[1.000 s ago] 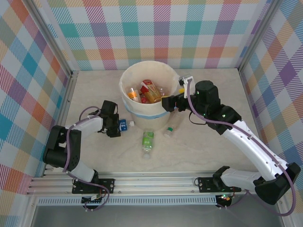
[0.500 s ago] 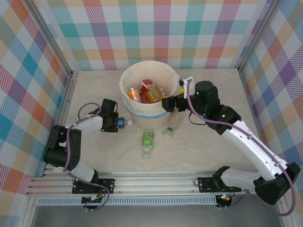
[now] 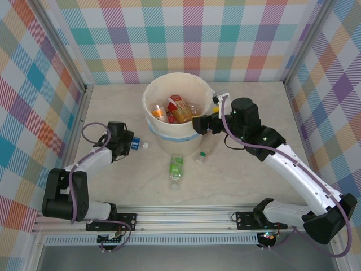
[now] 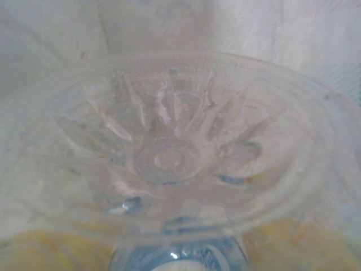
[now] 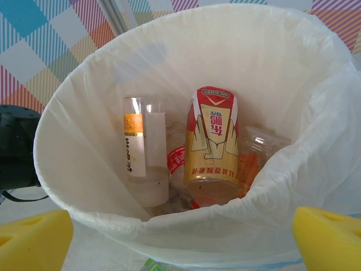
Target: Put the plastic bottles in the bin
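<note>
My left gripper (image 3: 125, 142) is shut on a blue-labelled plastic bottle (image 3: 135, 144) to the left of the bin (image 3: 148, 97), white cap pointing toward the bin. In the left wrist view the bottle's clear ribbed base (image 4: 168, 159) sits close to the lens between yellow pads (image 4: 34, 255). My right gripper (image 3: 201, 123) hangs open at the bin's right rim, its yellow pads (image 5: 35, 241) spread wide above the lined rim (image 5: 73, 84). Inside lie an orange-labelled bottle (image 5: 144, 152) and a red-and-gold one (image 5: 213, 141). A green-labelled bottle (image 3: 176, 167) and a clear green-capped bottle (image 3: 203, 149) lie on the table in front.
The bin stands at the table's middle back, with a light-blue band (image 3: 169, 137) around its wall. Checked walls and metal frame posts (image 3: 84, 90) close in the table on three sides. An aluminium rail (image 3: 186, 217) runs along the near edge.
My left gripper has closed on the blue-labelled bottle and drawn it left and slightly away from the bin's base, the left arm swinging outward. The right arm has not moved.
</note>
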`<move>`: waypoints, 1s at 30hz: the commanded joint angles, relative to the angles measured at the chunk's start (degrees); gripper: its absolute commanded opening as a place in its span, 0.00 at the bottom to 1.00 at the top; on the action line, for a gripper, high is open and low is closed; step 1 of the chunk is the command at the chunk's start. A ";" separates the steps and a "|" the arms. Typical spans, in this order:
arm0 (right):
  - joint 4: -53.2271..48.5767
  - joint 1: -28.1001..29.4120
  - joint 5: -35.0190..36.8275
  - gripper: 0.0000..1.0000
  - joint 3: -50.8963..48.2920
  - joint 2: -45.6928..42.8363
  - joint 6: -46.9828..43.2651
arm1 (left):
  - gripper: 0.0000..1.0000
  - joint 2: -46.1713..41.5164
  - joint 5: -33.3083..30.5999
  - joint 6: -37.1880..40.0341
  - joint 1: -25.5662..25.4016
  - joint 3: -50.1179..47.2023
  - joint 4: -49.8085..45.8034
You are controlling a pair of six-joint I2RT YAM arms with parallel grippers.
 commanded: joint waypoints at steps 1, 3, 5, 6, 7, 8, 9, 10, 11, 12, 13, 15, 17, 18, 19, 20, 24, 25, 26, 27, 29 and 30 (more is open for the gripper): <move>3.87 -0.01 1.09 1.00 -1.68 -0.71 1.86 | 0.13 -3.77 3.37 9.12 1.95 -0.01 2.80; 4.65 0.00 1.57 1.00 -2.30 -0.78 2.53 | 0.10 -5.71 2.92 10.11 2.41 0.50 1.19; 5.18 0.03 1.99 1.00 -2.76 -0.81 2.99 | 0.09 -8.03 2.44 11.99 2.73 1.03 0.63; 5.35 -0.01 2.21 1.00 -2.93 -0.86 3.17 | 0.09 -9.45 1.94 13.62 2.81 1.49 0.58; 5.45 -0.01 2.29 1.00 -2.95 -0.90 3.26 | 0.08 -10.74 1.30 15.11 2.85 2.22 0.11; 5.45 -0.01 2.46 1.00 -3.03 -0.90 3.28 | 0.04 -12.08 0.14 17.14 2.85 3.75 -1.64; 5.43 -0.01 2.67 1.00 -3.08 -0.98 3.20 | 0.01 -13.14 -0.86 19.70 2.69 5.81 -4.03; 5.46 -0.01 3.02 1.00 -3.12 -1.07 3.19 | 0.00 -13.86 -1.99 22.03 2.58 8.09 -6.29; 5.43 -0.01 3.30 1.00 -3.19 -1.07 3.11 | 0.00 -14.48 -3.21 24.60 2.47 10.90 -9.01; 5.55 0.00 3.60 1.00 -3.25 -1.15 2.98 | 0.00 -14.84 -3.93 27.32 2.26 13.55 -11.68; 5.66 -0.01 3.86 1.00 -3.32 -1.20 3.06 | 0.00 -14.99 -4.48 29.06 2.05 15.55 -14.09; 6.04 -0.01 4.42 1.00 -3.47 -1.24 2.93 | 0.00 -15.09 -4.73 32.08 1.56 20.21 -16.70; 6.25 -0.06 4.65 1.00 -3.47 -1.16 2.91 | 0.00 -15.08 -4.46 34.32 0.89 23.91 -17.69; 6.35 -0.01 4.82 1.00 -3.47 -1.16 3.06 | 0.00 -14.94 -4.48 35.37 0.46 25.77 -17.93; 6.35 -0.01 4.79 1.00 -3.47 -1.16 3.12 | 0.00 -14.86 -4.25 36.30 -0.05 27.31 -17.89; 6.52 -0.01 4.83 1.00 -3.55 -1.22 3.19 | 0.00 -14.70 -3.61 38.04 -0.30 29.36 -17.91; 6.15 -0.01 4.87 1.00 -4.03 -1.99 3.36 | 0.00 -12.10 5.91 43.59 -0.42 38.16 -18.24; 6.13 0.00 5.11 1.00 -4.27 -2.25 3.34 | 0.00 -11.06 8.93 44.27 -0.49 40.43 -18.58; 6.25 0.03 5.21 1.00 -4.58 -2.53 3.33 | 0.00 -9.63 12.42 45.06 -0.86 42.93 -19.09; 6.29 0.00 5.42 1.00 -4.91 -2.80 3.43 | 0.00 -8.15 14.93 45.59 -1.51 45.40 -19.70; 6.39 -0.01 5.71 1.00 -5.38 -3.15 3.78 | 0.00 -5.52 16.94 46.60 -3.47 49.28 -20.46; 6.43 -0.02 5.64 1.00 -5.56 -3.34 3.94 | 0.00 -4.37 16.76 47.16 -4.91 50.73 -20.41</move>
